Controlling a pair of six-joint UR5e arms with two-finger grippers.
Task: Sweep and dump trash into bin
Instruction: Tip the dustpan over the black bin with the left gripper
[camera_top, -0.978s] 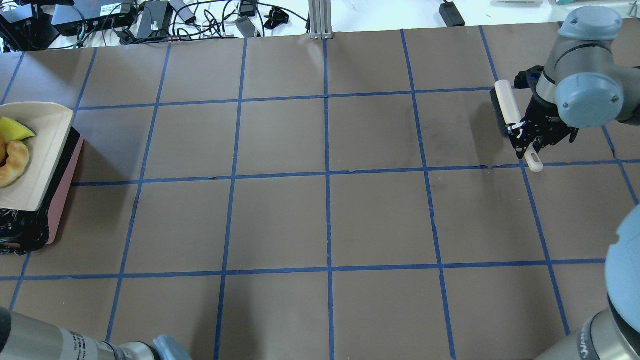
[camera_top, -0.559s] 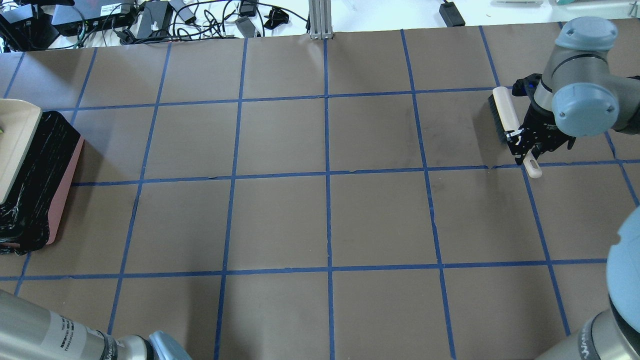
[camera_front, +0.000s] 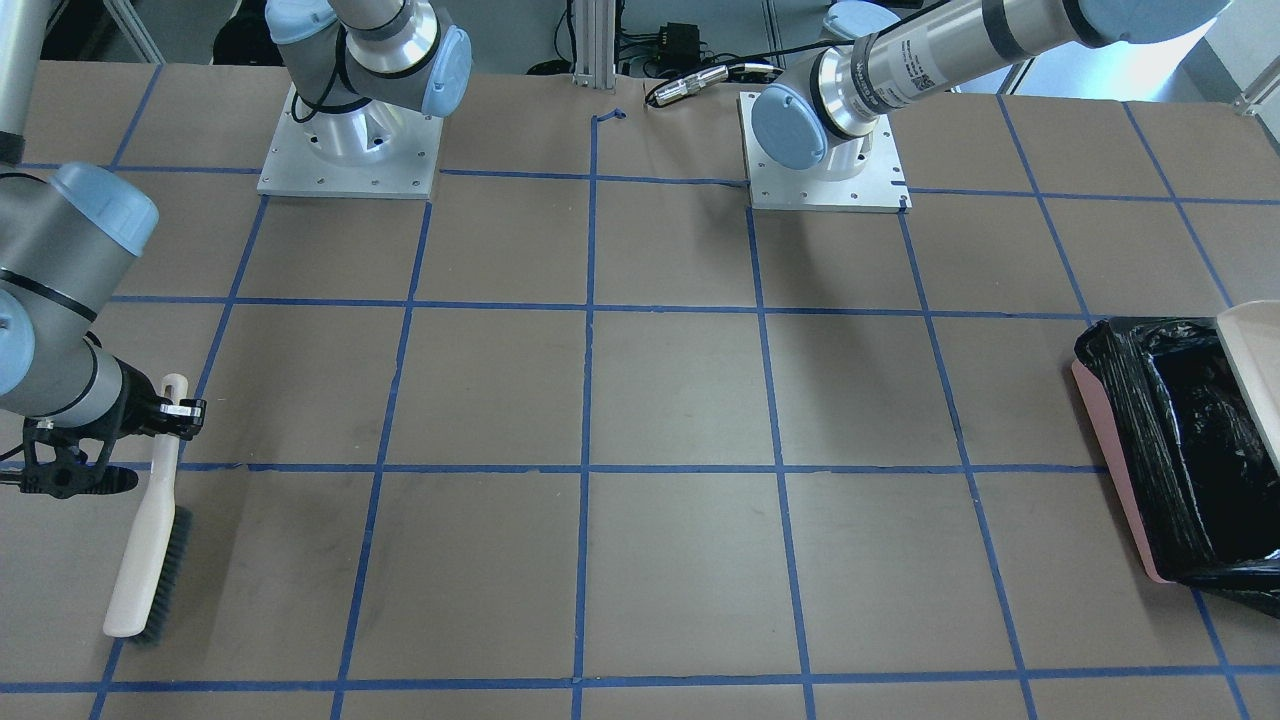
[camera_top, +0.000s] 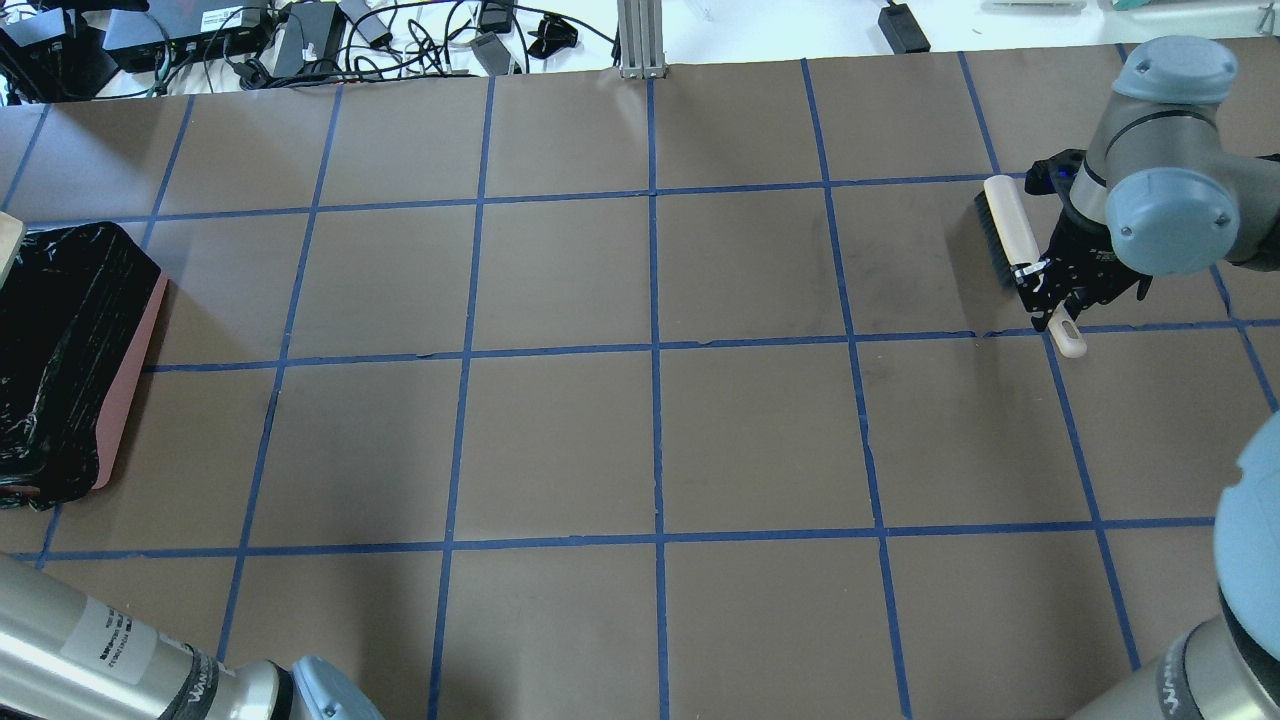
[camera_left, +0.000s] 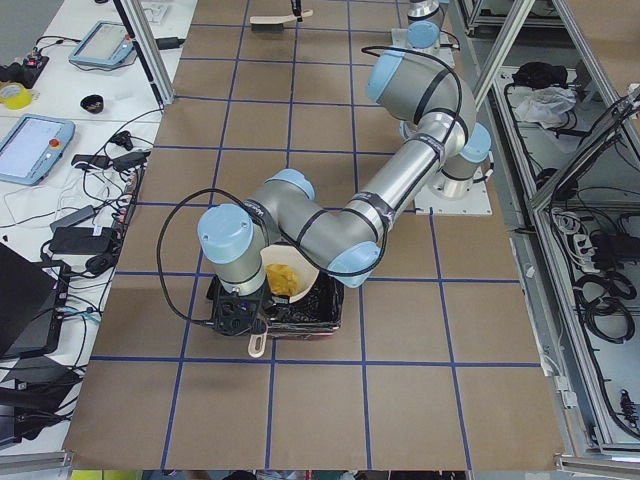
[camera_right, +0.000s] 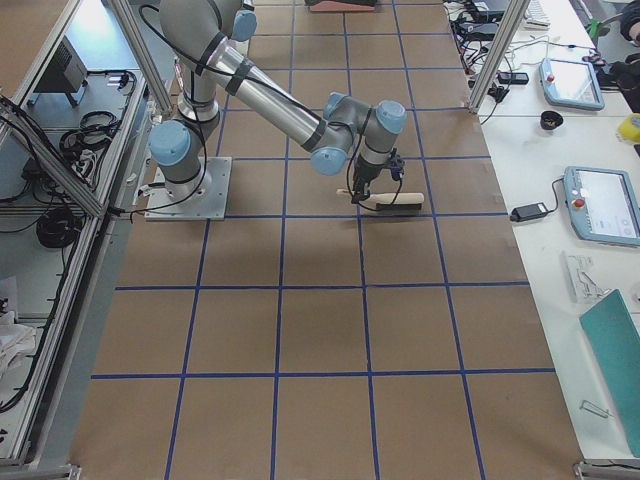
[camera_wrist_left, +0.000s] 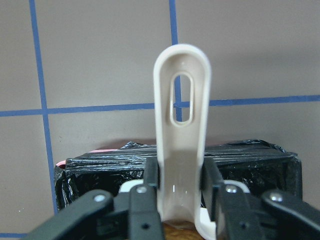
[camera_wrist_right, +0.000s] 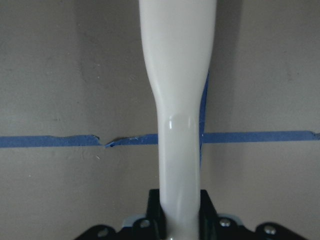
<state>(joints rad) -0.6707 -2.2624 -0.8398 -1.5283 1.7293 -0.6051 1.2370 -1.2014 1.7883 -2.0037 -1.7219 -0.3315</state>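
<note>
Pink black-lined bin, yellow trash in dustpan above it

A robotics lab: teach pendant, tangled cables, aluminium framing

The left arm and right arm are showing silver-grey tubes and pale blue joint caps; the left gripper is showing black links with silver screws.

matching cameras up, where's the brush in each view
front-facing: brush lower left
overhead: brush upper right
exterior left: brush tiny, top edge
exterior right: brush upper centre
left wrist: not in it
right wrist: brush handle fills the middle
landmark: the right hand gripping its handle, which crosses a blue tape line
</note>
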